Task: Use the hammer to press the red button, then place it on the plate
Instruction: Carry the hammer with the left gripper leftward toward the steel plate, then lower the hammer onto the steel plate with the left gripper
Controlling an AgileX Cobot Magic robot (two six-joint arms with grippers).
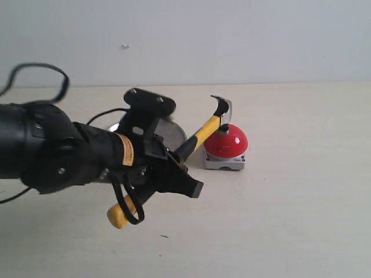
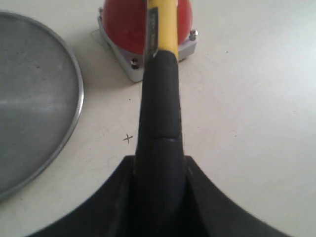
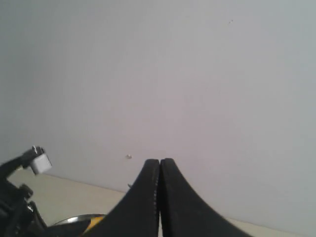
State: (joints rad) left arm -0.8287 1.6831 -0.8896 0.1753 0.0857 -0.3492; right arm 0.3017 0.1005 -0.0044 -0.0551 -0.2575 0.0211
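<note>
- On the table (image 1: 301,208), all task gear sat clustered close to the red button (image 1: 229,142).
- Left gripper (image 1: 184,168) was clamped on the hammer's black grip, short of the red button on the plate side. Hold looked square in the wrist view.
- Right gripper (image 3: 159,165) had its jaws pressed together on nothing, facing the wall, well away from the red button. Fine left parked.
- Plate (image 2: 34,98) lay just beside the red button, nothing on the part in view.
- Hammer (image 1: 204,133) ran from the grip up to the red button, head over the dome top. Face was at or touching it; couldn't tell which.
- Red button, my read: press straight down through the dome centre with a short stroke and no side load. Couldn't tell if the base was fastened, so it might skid. Lift clear before swinging to the plate.
</note>
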